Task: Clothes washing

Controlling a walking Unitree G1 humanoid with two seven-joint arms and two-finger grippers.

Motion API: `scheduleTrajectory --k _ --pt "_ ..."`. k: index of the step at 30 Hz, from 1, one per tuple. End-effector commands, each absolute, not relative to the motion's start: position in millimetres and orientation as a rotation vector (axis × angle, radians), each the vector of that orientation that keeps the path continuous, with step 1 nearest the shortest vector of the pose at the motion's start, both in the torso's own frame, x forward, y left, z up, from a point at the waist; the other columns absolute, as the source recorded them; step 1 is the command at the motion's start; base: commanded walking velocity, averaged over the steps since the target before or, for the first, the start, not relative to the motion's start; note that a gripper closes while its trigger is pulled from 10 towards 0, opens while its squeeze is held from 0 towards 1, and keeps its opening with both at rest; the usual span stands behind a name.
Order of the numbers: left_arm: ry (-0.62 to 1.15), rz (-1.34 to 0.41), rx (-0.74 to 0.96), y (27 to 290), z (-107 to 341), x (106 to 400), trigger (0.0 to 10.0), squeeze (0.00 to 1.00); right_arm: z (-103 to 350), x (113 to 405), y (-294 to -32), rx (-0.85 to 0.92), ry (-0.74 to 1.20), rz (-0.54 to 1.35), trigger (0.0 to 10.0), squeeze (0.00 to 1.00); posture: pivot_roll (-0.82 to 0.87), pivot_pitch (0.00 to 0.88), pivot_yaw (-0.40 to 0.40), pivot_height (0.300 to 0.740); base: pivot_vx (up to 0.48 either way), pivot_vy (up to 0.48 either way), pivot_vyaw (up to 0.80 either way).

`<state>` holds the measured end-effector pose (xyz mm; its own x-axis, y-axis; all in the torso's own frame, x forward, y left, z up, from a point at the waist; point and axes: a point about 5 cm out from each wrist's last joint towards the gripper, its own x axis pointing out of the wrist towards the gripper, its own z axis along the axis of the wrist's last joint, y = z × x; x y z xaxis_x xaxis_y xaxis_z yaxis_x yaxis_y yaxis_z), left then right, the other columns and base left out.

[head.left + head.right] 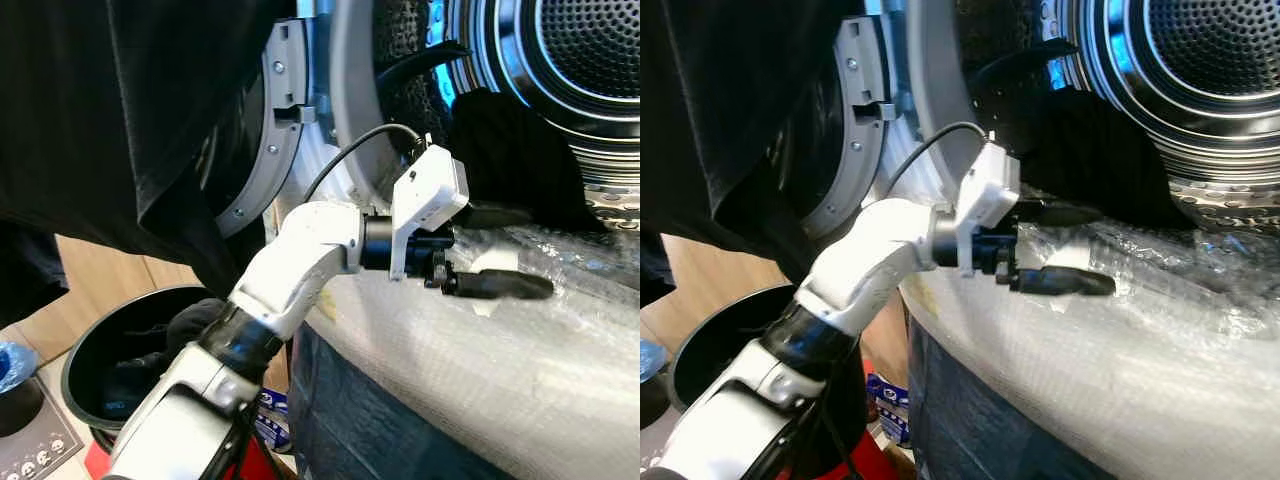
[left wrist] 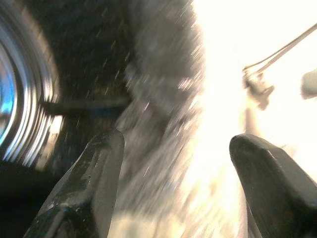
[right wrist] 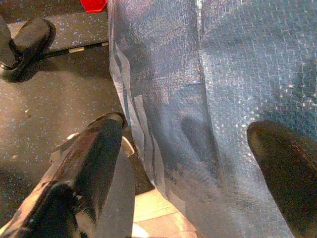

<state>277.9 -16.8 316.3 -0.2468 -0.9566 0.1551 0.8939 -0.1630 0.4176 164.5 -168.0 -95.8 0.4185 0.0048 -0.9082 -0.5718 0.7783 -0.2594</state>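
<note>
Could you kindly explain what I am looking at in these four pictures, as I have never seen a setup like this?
This is a walking humanoid robot doing laundry. The two upper pictures come from a camera pair on its head. They show its silver left arm, with the left tool open and empty, reaching over a bubble-wrap-covered surface towards the open washing machine drum. Dark clothes lie in the drum's mouth, and a black basket stands on the floor. The lower pictures come from wrist cameras looking along each tool's two black fingers. The right tool, also open and empty, hangs near blue plastic sheeting.
</note>
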Motion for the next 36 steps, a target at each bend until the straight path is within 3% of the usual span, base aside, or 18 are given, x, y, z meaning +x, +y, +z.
scheduleTrajectory --k 1,6,10,14,18,23,26,36 --pt "-0.556 -1.748 0.193 -9.4 332.9 275.8 10.0 0.0 -95.4 165.7 -167.4 -0.6 1.086 0.393 10.0 0.0 0.18 0.0 -0.02 0.74 0.0 0.0 0.0" --pt "-0.561 -1.823 0.078 1.0 354.9 261.0 10.0 0.0 -94.9 166.8 -166.8 -0.605 1.081 0.399 10.0 0.0 0.18 0.0 -0.016 0.74 0.0 0.0 0.0" --pt "-0.447 -1.964 -0.03 -0.7 337.4 240.5 10.0 0.0 -94.7 167.3 -166.7 -0.604 1.079 0.396 10.0 0.0 0.18 0.0 -0.015 0.74 0.0 0.0 0.0" --pt "-0.332 -2.032 -0.034 -0.5 317.5 229.2 10.0 0.0 -94.7 167.5 -166.6 -0.603 1.081 0.396 10.0 0.0 0.19 0.0 -0.019 0.74 0.0 0.0 0.0" --pt "-0.097 -2.108 -0.003 3.7 280.9 216.2 10.0 0.0 -94.7 167.5 -166.0 -0.608 1.084 0.407 10.0 0.0 0.2 0.0 -0.019 0.74 0.0 0.0 0.0" --pt "0.103 -2.057 0.107 12.0 231.4 215.3 10.0 0.0 -94.7 167.6 -165.8 -0.606 1.084 0.407 10.0 0.0 0.21 0.0 -0.014 0.74 0.0 0.0 0.0" --pt "0.335 -1.99 0.263 28.2 163.5 211.1 10.0 0.0 -94.7 167.5 -165.8 -0.607 1.084 0.409 10.0 0.0 0.21 0.0 -0.009 0.74 0.0 0.0 0.0" --pt "0.558 -1.639 0.126 57.5 80.6 224.6 10.0 0.0 -95.6 165.6 -165.2 -0.599 1.09 0.405 10.0 0.0 0.19 0.0 0.008 0.74 0.0 0.0 0.0"
